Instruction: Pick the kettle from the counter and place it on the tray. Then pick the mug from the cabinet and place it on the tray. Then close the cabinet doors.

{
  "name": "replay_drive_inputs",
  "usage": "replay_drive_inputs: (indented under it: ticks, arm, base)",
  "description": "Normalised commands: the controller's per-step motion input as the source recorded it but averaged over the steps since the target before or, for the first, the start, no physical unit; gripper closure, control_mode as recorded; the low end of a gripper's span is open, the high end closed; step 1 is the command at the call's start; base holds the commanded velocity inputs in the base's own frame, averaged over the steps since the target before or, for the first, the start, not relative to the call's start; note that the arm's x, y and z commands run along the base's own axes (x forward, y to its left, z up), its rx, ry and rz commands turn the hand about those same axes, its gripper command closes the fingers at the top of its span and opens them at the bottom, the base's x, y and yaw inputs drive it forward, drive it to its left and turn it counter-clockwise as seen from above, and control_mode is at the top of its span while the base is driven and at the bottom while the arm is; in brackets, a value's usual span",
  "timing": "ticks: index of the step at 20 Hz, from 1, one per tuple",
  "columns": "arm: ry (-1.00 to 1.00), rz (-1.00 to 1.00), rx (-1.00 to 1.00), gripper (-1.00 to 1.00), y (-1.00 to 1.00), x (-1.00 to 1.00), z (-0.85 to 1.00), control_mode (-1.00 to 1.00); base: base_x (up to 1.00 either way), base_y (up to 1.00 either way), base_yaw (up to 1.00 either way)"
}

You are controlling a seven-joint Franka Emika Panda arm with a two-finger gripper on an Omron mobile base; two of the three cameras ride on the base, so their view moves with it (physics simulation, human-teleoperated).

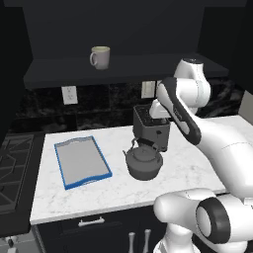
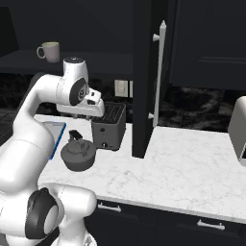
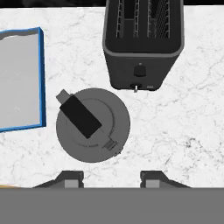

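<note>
The kettle [image 1: 143, 163] sits on the white marble tabletop [image 1: 123, 190], just in front of the dark boxy toaster [image 1: 150, 126] and slightly toward its left, close to it but with a sliver of marble between them in the hand view. From above, the kettle's round grey lid and its dark handle bar, lying diagonally across the top, are plain to see. The tray [image 1: 81, 162], grey with a blue rim, lies flat on the tabletop to the kettle's left, near it but apart, with nothing on it. The hand [image 3: 111, 177] hangs above the kettle and looks straight down; its two dark fingertips [image 3: 72, 178] stand parted to a middling gap with nothing between them, and the kettle lies just beyond them in that view, untouched. In the left base view the hand is mostly hidden behind the arm's own forearm, above the toaster and kettle. Up on the dark shelf of the cabinet [image 1: 123, 69] the mug [image 1: 100, 57] stands upright, its handle turned to the left. One cabinet door [image 2: 144, 77] stands swung open, edge-on in the right base view, its long silver bar handle [image 2: 161, 72] facing right.
</note>
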Motion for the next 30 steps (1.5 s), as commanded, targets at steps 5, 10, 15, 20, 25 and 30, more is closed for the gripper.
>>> replay_drive_inputs:
  ticks: [5, 10, 15, 20, 25, 30]
  arm:
    - [0.00, 0.00, 0.00, -1.00, 0.00, -0.01, 0.00, -1.00]
    - [-0.08, 0.03, -0.03, -1.00, 0.28, -0.40, -0.06, -1.00]
    - [-0.01, 0.04, -0.14, -1.00, 0.46, -0.19, -0.12, -1.00]
    - [0.00, 0.11, -0.09, -1.00, 0.25, -0.08, -0.19, -1.00]
    - [0.03, 0.12, -0.01, -1.00, 0.00, 0.17, -0.17, -1.00]
    - [0.08, 0.06, 0.00, -1.00, 0.00, 0.24, -0.12, -1.00]
  base:
    - [0.00, 0.00, 0.00]
    - [0.00, 0.00, 0.00]
    - [0.00, 0.00, 0.00]
    - [0.00, 0.00, 0.00]
    - [0.00, 0.00, 0.00]
    - [0.00, 0.00, 0.00]
